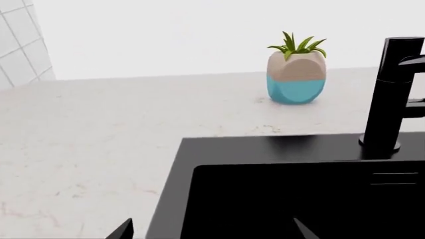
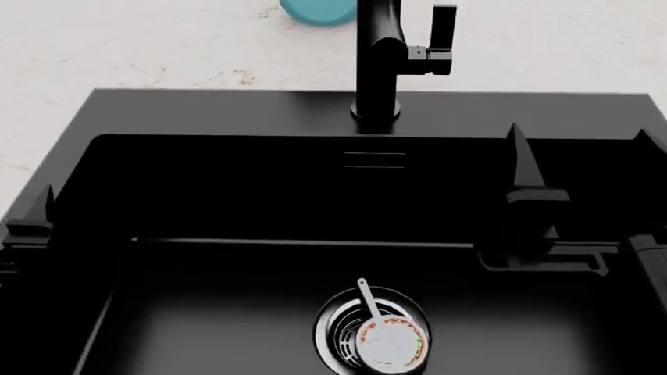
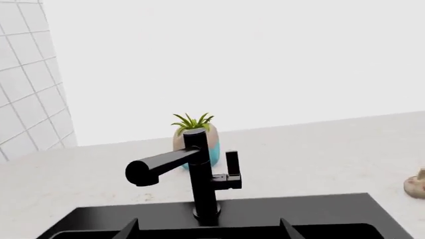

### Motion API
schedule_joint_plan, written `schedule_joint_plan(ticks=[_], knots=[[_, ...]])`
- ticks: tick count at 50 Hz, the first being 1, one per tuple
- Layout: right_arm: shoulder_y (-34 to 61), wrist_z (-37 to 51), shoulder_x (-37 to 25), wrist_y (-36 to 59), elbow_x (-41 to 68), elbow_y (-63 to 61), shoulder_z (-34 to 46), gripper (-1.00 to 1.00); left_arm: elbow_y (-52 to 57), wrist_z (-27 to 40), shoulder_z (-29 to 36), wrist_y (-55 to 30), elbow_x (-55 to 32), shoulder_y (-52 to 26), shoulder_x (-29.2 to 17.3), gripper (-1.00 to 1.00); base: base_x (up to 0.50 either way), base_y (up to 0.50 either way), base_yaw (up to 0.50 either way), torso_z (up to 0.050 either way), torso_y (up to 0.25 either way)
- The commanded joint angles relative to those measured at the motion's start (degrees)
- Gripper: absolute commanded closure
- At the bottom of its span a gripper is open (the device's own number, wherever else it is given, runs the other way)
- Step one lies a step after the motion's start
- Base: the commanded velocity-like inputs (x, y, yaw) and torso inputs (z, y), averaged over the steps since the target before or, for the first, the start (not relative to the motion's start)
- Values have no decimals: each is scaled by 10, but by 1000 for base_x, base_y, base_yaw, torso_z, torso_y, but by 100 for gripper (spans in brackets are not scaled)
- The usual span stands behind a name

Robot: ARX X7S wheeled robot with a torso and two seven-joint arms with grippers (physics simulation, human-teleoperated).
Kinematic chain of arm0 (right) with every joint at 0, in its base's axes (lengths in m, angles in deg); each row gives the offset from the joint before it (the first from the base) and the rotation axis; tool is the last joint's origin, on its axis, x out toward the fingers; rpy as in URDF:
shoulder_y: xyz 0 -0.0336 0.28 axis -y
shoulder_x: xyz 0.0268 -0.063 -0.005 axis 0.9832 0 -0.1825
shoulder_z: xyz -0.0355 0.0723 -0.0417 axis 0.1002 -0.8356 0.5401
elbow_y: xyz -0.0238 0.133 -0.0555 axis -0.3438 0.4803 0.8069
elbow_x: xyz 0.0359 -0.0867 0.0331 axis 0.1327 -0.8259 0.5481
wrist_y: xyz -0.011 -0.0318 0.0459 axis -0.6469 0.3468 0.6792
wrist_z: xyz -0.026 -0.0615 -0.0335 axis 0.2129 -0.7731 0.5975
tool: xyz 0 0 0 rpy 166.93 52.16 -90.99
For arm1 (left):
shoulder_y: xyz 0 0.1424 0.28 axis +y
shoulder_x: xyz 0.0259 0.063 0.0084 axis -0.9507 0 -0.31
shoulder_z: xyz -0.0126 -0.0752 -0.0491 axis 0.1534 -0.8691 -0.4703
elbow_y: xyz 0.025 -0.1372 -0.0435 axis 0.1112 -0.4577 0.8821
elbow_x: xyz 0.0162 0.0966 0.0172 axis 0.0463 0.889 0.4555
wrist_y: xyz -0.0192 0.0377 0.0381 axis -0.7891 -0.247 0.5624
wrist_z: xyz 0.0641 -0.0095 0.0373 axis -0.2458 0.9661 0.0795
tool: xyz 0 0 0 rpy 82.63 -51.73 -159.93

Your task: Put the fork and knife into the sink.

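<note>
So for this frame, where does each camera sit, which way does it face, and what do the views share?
Head: looks down into the sink; right gripper at the right, one left fingertip at the left edge.
Left wrist: above the sink's left rim, facing the plant pot; two fingertips show.
Right wrist: above the basin, facing the faucet; two fingertips show.
Shared: faucet and sink in all three; the pot too.

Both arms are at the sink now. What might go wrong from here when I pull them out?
1. The right end effector hangs open over the basin, in front and to the right of the faucet; swinging it left on the way out could hit it.
2. The left end effector, also open, sits at the left edge of the sink and may clip the rim.
3. Only one slim utensil shows, over the drain; the other piece may be missing.
</note>
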Motion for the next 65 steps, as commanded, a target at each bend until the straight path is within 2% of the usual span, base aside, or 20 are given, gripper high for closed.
schedule_joint_plan(ticks=[1,8,15,23,29,30,32,34,37,41,42,51,65], knots=[[-9,-14,9,-6,-15,-3,-16,-100,0,-9,-15,-13,3,-6,12,-100,0,0,0,0,0],[-28,-35,10,-17,-33,-5,-18,-100,-3,8,-63,-71,-6,-34,18,-100,0,0,0,0,0],[-42,-57,15,-29,-54,0,-14,-100,-17,22,-86,-85,9,-28,-8,-100,0,0,0,0,0],[-63,-66,15,-39,-58,-2,-25,-100,-31,44,-119,-160,18,-74,-50,-100,0,0,0,0,0],[-66,-68,13,-42,-60,-2,-25,-100,-33,48,-124,-167,8,-79,-56,-100,0,0,0,0,0],[-86,-96,22,-60,-91,3,-22,-100,-77,104,-148,-173,-71,-100,-100,-100,0,0,0,0,0],[-91,-104,24,-65,-99,5,-20,-100,-101,175,-170,-172,-165,-106,-126,-100,0,0,0,0,0],[-90,-104,23,-65,-99,6,-19,-100,-135,215,-193,-172,-212,-114,-143,-100,0,0,0,0,0],[-89,-103,22,-66,-98,6,-17,-100,-148,229,-196,-166,-228,-114,-154,-100,0,0,0,0,0],[-90,-102,21,-67,-98,7,-16,-100,-151,239,-195,-162,-241,-112,-158,-100,0,0,0,0,0],[-92,-106,24,-69,-105,7,-11,-100,-205,230,-213,-147,-226,-112,-179,-100,0,0,0,0,0],[-96,-107,24,-75,-104,7,-10,-100,-260,228,-238,-127,-220,-105,-190,-100,0,0,0,0,0],[-101,-107,23,-81,-106,7,-8,-100,-333,211,-162,-78,-183,-85,-200,-100,0,0,0,0,0]])
